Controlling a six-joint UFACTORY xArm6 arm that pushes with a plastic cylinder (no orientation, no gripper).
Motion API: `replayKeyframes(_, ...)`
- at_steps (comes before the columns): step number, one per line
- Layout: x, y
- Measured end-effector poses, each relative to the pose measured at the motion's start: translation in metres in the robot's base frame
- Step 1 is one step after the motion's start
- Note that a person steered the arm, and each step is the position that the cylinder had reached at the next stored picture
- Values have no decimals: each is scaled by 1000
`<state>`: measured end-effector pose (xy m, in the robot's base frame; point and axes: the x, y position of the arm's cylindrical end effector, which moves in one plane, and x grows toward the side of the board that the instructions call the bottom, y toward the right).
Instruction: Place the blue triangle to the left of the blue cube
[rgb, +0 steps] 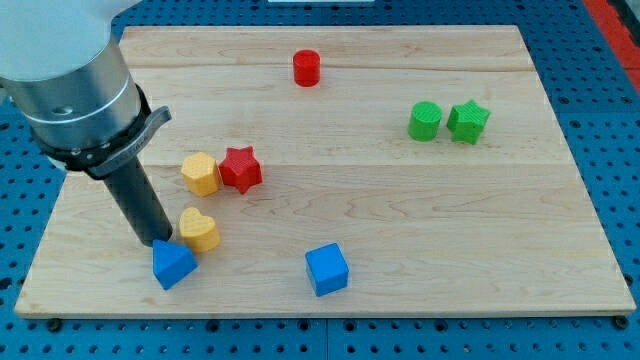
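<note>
The blue triangle (172, 264) lies near the board's bottom left. The blue cube (327, 269) sits to its right, near the bottom middle, with a clear gap between them. My tip (160, 241) is at the triangle's upper edge, touching or almost touching it, just left of the yellow heart (200, 230). The rod rises up and to the left from there into the grey arm body (70, 80).
A yellow hexagon-like block (201, 173) and a red star (240, 168) sit together above the heart. A red cylinder (307, 68) is near the view's top middle. A green cylinder (425, 121) and green star (468, 121) sit at the upper right. The wooden board (420, 220) ends just below the blue blocks.
</note>
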<state>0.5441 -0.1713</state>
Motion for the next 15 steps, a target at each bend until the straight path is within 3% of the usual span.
replayKeyframes(3,9,-68)
replayKeyframes(10,16,-60)
replayKeyframes(12,20,19)
replayKeyframes(15,33,14)
